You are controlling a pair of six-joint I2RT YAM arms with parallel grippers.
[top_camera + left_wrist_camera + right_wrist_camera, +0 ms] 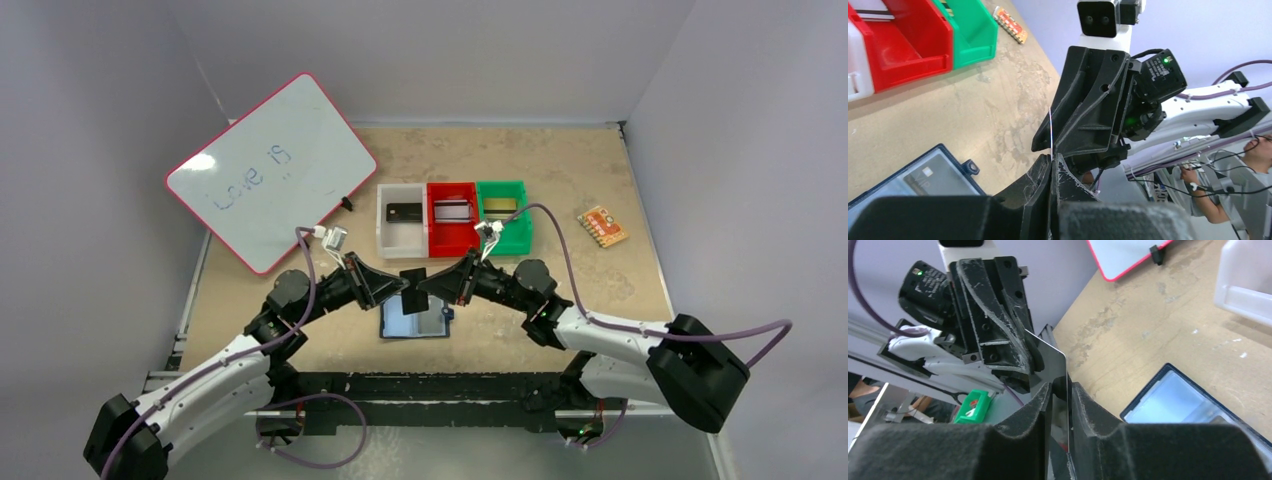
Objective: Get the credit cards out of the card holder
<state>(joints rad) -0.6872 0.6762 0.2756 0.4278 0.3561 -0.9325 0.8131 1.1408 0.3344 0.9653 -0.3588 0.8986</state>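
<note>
Where the two arms meet over the middle of the table, a dark card point(1054, 367) hangs in the air between their fingertips. The left gripper point(1051, 161) is clamped tight on one end of it. The right gripper point(1060, 390) has its jaws a narrow way apart, with the card's other end in the gap (a sliver of space shows on one side). The card holder point(400, 322) lies open and flat on the table just below the grippers, pale inside up and snap tab to the right, with a grey card in it. Beyond it, a white bin point(388, 238), a red bin point(450, 240) and a green bin point(520, 238) stand side by side.
</note>
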